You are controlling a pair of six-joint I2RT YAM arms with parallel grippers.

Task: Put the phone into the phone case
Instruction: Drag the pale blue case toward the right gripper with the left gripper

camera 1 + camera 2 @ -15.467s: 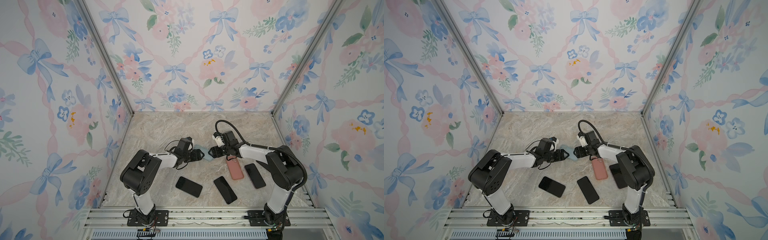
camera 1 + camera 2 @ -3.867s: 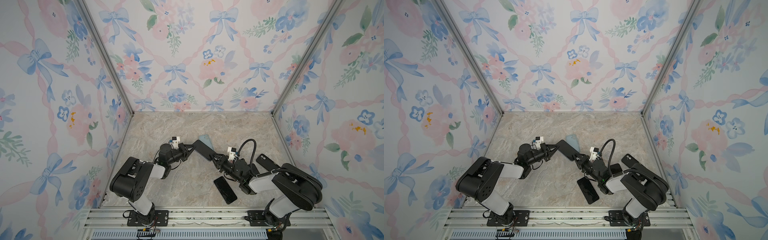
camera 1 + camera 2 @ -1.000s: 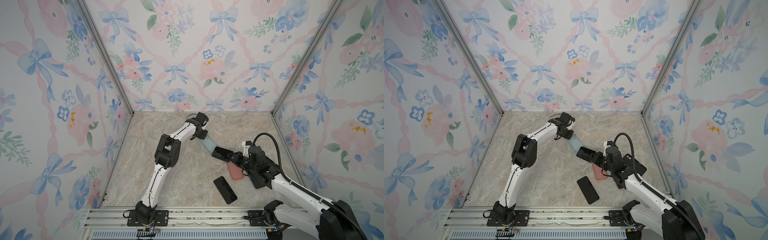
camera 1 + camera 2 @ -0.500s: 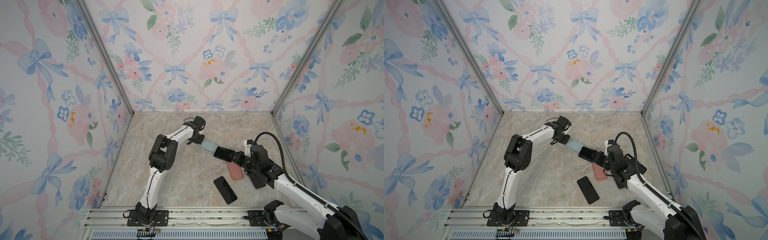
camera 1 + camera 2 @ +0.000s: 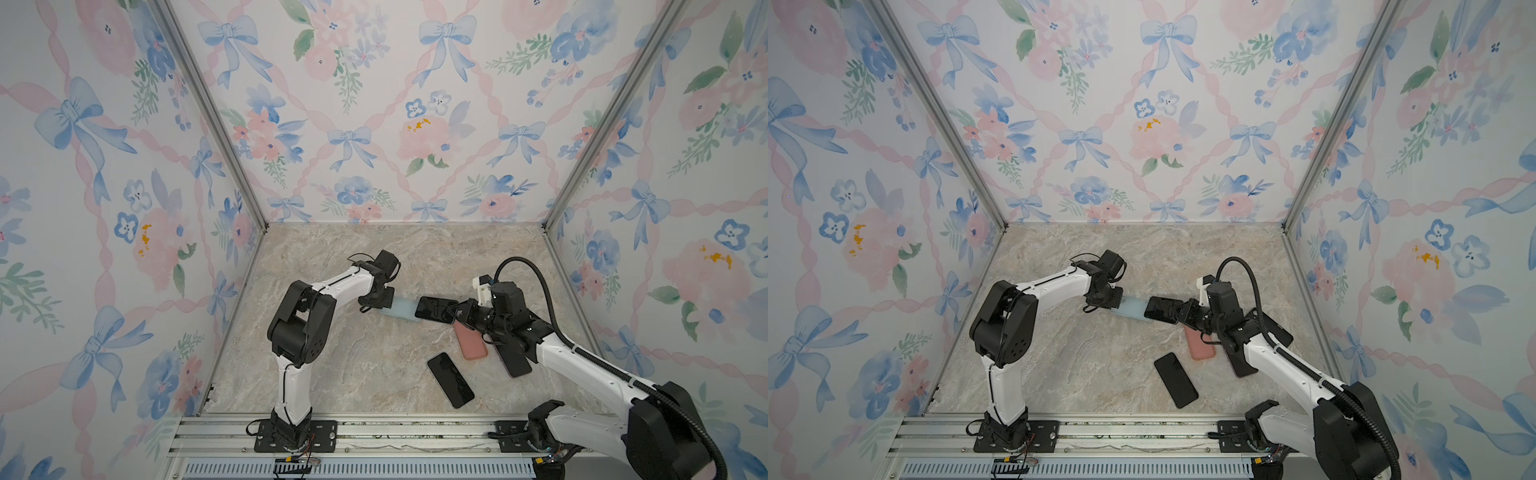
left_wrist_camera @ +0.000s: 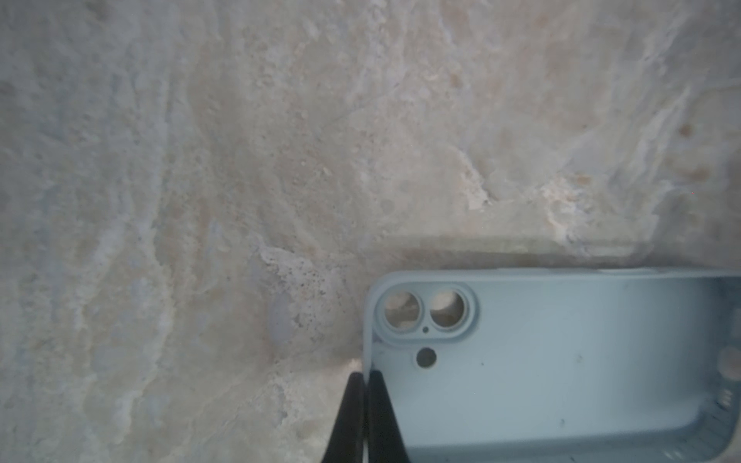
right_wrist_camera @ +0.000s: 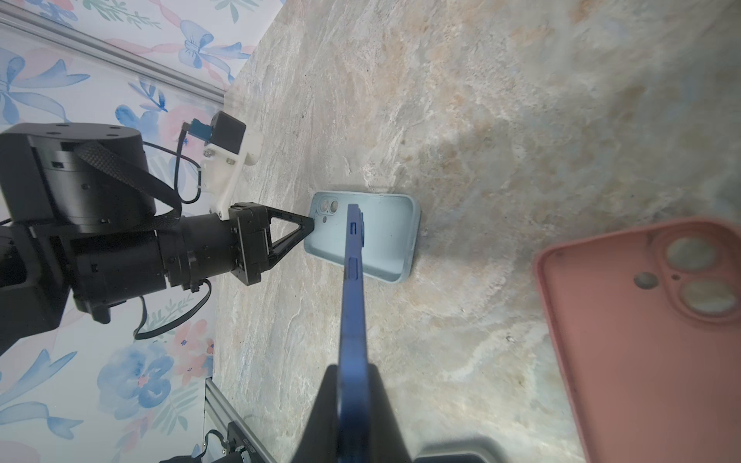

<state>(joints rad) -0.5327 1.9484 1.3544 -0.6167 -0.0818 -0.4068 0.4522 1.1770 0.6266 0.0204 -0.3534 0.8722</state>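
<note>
The light-blue phone case (image 5: 398,308) lies open side up about the middle of the worktop (image 5: 332,374), with its camera cut-outs at the end toward the left edge. The left tool (image 6: 364,395) is closed on the short end wall beside those cut-outs, one finger outside the wall and one inside. This grip is dragging and turning the phone case across the worktop to reposition it. The right tool (image 7: 353,385) is clamped on the phone (image 7: 353,280), its fingers pressing the two broad faces at the trailing end. The phone is held screen up, and its leading end overlaps the end of the phone case nearer the right edge. That suits a lengthwise entry, leading end first. Whether the two touch cannot be told, and the phone is not seated. A pink case (image 5: 469,343) and a spare phone (image 5: 451,380) lie toward the front right corner, clear of this work.
</note>
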